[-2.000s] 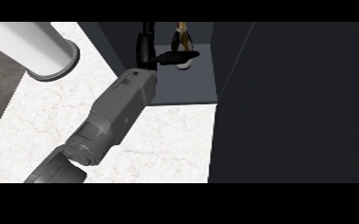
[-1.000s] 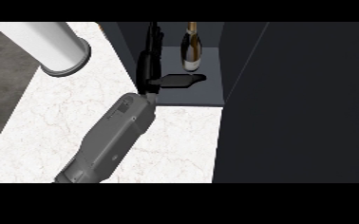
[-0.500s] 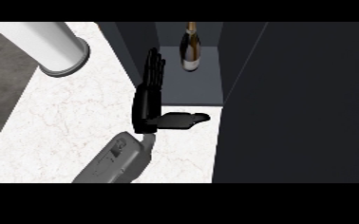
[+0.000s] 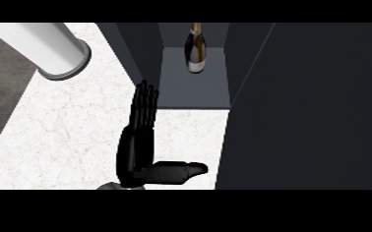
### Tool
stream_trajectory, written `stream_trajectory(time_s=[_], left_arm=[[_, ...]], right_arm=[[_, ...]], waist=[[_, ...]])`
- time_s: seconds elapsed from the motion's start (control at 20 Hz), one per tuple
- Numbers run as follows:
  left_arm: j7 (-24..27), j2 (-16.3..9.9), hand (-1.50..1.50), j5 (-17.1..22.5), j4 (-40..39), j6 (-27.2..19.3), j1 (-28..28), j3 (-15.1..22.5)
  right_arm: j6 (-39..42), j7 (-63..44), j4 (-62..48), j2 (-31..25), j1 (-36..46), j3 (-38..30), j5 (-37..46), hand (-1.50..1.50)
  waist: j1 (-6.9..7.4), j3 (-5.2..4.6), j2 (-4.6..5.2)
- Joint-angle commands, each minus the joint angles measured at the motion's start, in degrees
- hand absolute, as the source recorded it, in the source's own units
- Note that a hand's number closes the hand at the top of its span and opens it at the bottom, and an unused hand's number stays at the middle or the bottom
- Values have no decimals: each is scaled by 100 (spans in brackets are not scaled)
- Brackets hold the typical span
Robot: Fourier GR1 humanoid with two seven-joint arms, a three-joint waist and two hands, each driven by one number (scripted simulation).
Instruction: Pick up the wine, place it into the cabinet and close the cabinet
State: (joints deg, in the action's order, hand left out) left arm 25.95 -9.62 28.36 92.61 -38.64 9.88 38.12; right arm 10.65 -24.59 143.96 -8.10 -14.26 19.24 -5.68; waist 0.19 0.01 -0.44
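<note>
Since half a second before, we saw our left hand [image 4: 138, 142] drawn back farther from the cabinet [image 4: 196, 86] toward the lower edge of the view, so that only a sliver of grey forearm showed beneath it. The wine [image 4: 195, 49] had stayed where it stood, upright at the back of the cabinet's open compartment, well apart from the hand. Our fingers [image 4: 145, 103] were straight and released, pointing up toward the cabinet's left wall, with the thumb stretched out to the right; they held nothing. The hand hung over the white marble table [image 4: 65, 123]. A white cylinder [image 4: 51, 49] stood on the table at upper left. Our right hand did not show.
</note>
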Motion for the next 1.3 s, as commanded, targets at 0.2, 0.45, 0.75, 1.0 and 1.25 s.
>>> stream_trajectory(time_s=[0.2,0.45,0.75,1.0,1.25], left_arm=[[221,-758,-150,-43,940,173,-1113,-30],[267,-1245,-150,-3,1403,381,-1541,-251],[474,-1867,-150,236,2134,797,-2476,-466],[636,-2021,-150,663,2074,1182,-2611,-1143],[605,-2409,-150,1001,2382,1607,-2991,-1499]], right_arm=[[892,-652,978,-798,-534,910,-826,150],[897,-597,1117,-663,-500,1789,-316,150],[625,-692,972,-321,-75,2250,169,150],[420,-1185,525,12,370,2638,30,150],[-17,-1399,-133,769,1075,3082,446,150]], waist=[[38,-4,-5],[26,-14,2],[120,-26,-26],[163,-39,1],[225,-46,-21]])
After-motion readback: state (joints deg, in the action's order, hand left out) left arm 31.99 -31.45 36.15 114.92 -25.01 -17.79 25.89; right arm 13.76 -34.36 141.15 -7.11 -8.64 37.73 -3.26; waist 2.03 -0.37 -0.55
